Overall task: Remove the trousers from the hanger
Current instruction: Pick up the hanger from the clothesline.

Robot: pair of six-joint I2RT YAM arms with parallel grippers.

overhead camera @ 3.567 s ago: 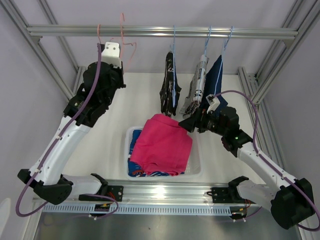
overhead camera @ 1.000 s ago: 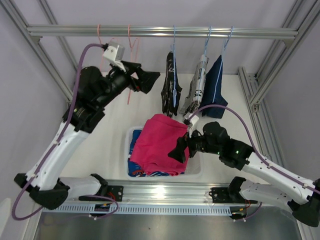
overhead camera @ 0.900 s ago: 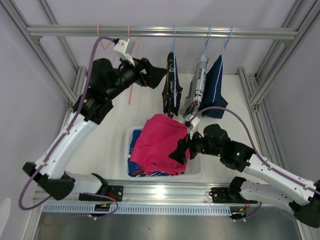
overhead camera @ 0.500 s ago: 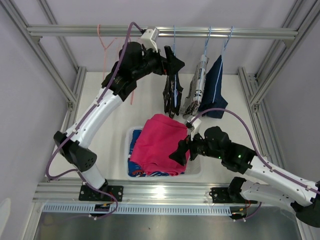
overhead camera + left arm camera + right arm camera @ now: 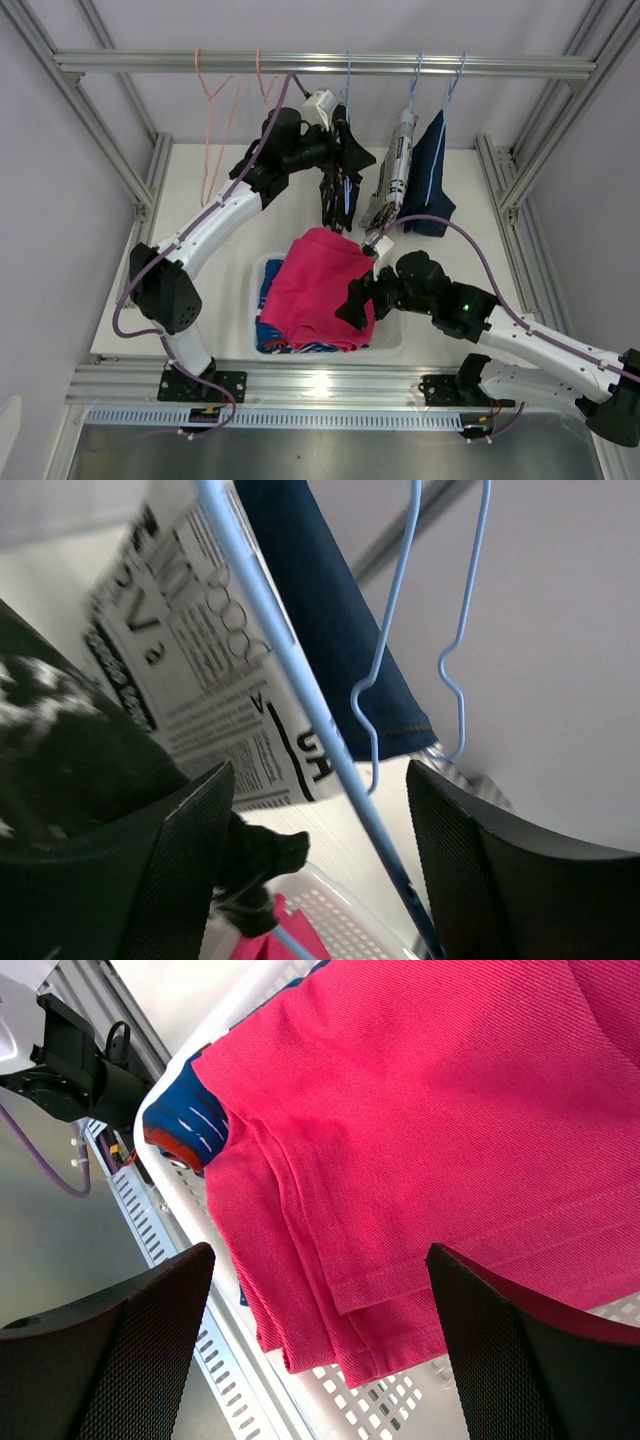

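1. Looking from the top camera, you have the rail [image 5: 320,65] across 12 o'clock above the bench [image 5: 295,225]. Two bare pink hangers [image 5: 215,100] hang toward 11 o'clock. To their right, three blue hangers [image 5: 348,75] carry the black patterned trousers [image 5: 335,195], the white printed trousers [image 5: 392,185] and the denim trousers [image 5: 430,170].
2. Your left arm [image 5: 220,215] reaches up to 12 o'clock, with the left jaws at the top of the black patterned trousers. From this view you cannot tell whether they touch.
3. A white basket [image 5: 395,335] sits at 6 o'clock. It holds the pink trousers [image 5: 320,290] lying over the blue patterned trousers [image 5: 270,335]. Your right arm [image 5: 520,335] comes in from 4 o'clock, and the right jaws hang at the pink trousers' right edge.
4. From the left wrist camera, the left jaws are spread apart and hold nothing. A blue hanger wire [image 5: 300,700] runs diagonally between them. The black patterned trousers [image 5: 60,750] are at 9 o'clock, the white printed trousers [image 5: 190,680] are beside them, and the denim trousers [image 5: 320,610] are at 12 o'clock.
5. From the right wrist camera, the right jaws stand wide apart and empty above the pink trousers [image 5: 420,1130]. The blue patterned trousers [image 5: 185,1120] peek out at 10 o'clock, and the basket rim [image 5: 300,1400] is at 6 o'clock.
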